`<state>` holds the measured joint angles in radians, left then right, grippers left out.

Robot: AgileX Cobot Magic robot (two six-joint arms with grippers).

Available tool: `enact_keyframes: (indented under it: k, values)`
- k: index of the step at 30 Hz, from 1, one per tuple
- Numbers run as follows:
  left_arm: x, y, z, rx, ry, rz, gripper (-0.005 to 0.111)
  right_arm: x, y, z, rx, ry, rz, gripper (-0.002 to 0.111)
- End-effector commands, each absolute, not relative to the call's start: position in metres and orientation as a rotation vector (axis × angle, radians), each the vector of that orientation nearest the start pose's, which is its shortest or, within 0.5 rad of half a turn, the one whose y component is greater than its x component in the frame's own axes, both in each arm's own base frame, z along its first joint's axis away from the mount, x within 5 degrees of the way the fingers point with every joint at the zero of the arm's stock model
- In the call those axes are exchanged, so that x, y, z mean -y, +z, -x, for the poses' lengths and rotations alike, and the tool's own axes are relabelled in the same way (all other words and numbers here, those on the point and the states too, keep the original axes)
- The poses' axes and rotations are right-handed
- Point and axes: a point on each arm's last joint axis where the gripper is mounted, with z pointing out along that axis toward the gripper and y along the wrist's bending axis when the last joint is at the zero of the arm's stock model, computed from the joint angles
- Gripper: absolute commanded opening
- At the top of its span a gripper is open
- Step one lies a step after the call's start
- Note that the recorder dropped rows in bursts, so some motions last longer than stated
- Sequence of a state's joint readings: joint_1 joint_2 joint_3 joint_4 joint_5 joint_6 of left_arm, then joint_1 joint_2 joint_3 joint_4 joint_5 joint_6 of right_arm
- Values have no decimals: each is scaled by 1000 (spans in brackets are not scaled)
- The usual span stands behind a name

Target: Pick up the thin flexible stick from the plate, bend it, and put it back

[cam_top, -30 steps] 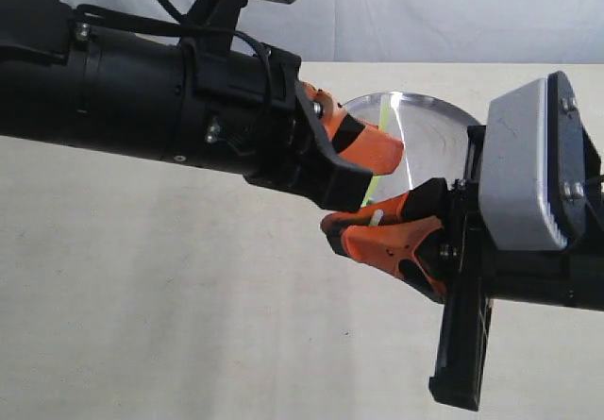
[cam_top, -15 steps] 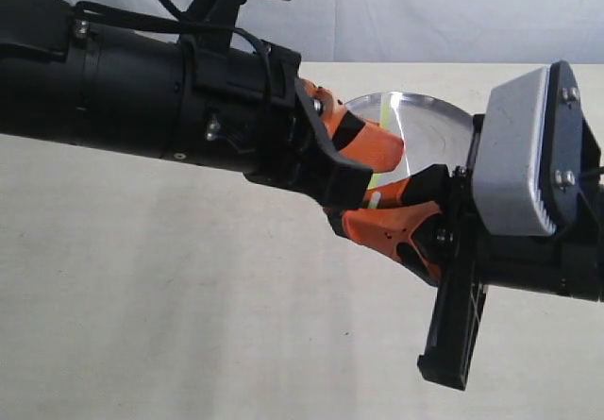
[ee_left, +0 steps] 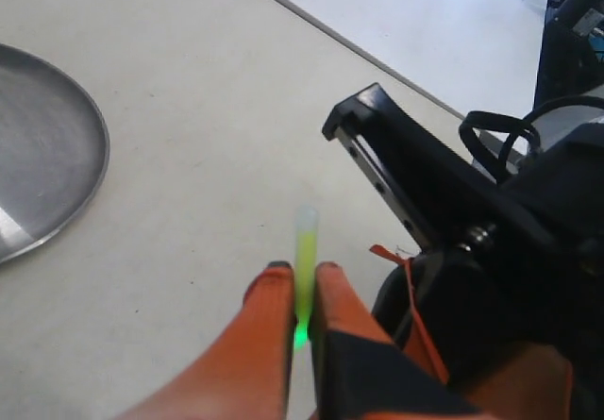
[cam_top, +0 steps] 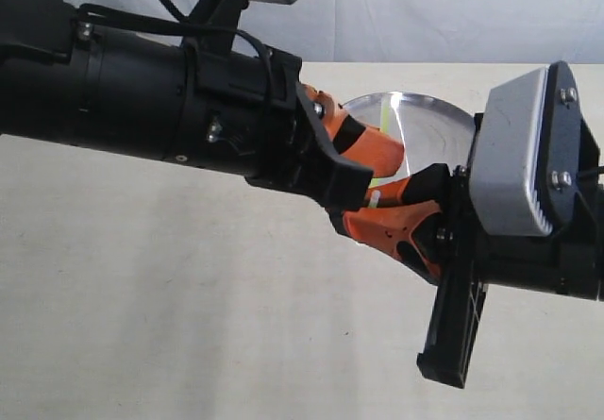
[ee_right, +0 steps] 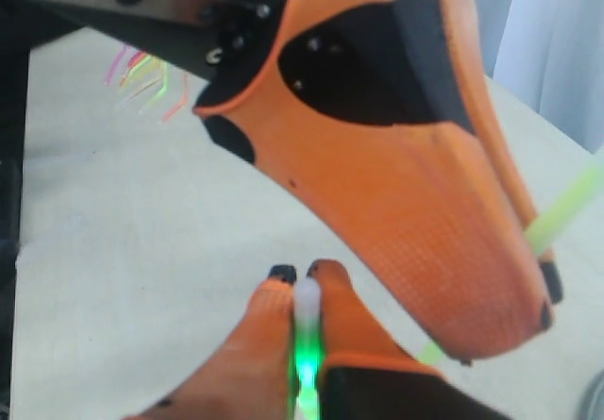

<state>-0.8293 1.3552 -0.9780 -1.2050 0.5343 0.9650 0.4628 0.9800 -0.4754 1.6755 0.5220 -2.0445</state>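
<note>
The thin flexible stick [cam_top: 389, 112] is held off the table between both grippers, in front of the shiny silver plate [cam_top: 429, 123]. My left gripper [cam_top: 370, 159] is shut on one part of it; in the left wrist view the yellow-green stick [ee_left: 304, 250] pokes out past the fingertips [ee_left: 272, 283] with a pale tip. My right gripper [cam_top: 377, 214] is shut on the other end, and there the stick [ee_right: 307, 311] glows bright green between its fingers [ee_right: 269, 321]. The left gripper's orange finger [ee_right: 415, 184] looms just above. The stick's middle is hidden.
The plate [ee_left: 47, 156] lies on a beige tabletop with nothing seen in it. Several thin coloured sticks [ee_right: 142, 80] lie farther off on the table. A white curtain [cam_top: 425, 9] hangs behind, and the table's edge [ee_left: 330, 33] runs past the right arm [ee_left: 453, 203].
My right gripper has shifted left and slightly up, closer under the left gripper, with the stick's pale end moving with it. Little has changed in the last half second.
</note>
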Motion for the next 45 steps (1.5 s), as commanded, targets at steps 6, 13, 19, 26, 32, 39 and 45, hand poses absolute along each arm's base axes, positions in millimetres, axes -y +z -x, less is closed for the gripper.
enact_keyframes:
  k: [6, 13, 19, 26, 32, 39, 45]
  values:
    - [249, 314, -154, -2005, -1216, -1099, 0, -122, 268, -157, -1643, 521, 1017, -1]
    - [249, 314, -154, -2005, -1216, -1099, 0, -122, 266, -158, -1655, 509, 1014, -1]
    - [249, 314, -154, -2005, -1207, -1108, 0, -121, 266, -159, -1660, 499, 1010, -1]
    - [249, 313, -154, -2005, -1202, -1118, 0, -120, 265, -160, -1668, 479, 1003, -1]
    - [249, 313, -153, -2008, -1203, -1128, 0, -120, 265, -160, -1670, 477, 1000, -1]
    - [249, 313, -153, -2010, -1208, -1132, 0, -120, 265, -161, -1672, 481, 993, -1]
    - [248, 313, -153, -2009, -1202, -1134, 0, -120, 265, -160, -1671, 484, 992, -1]
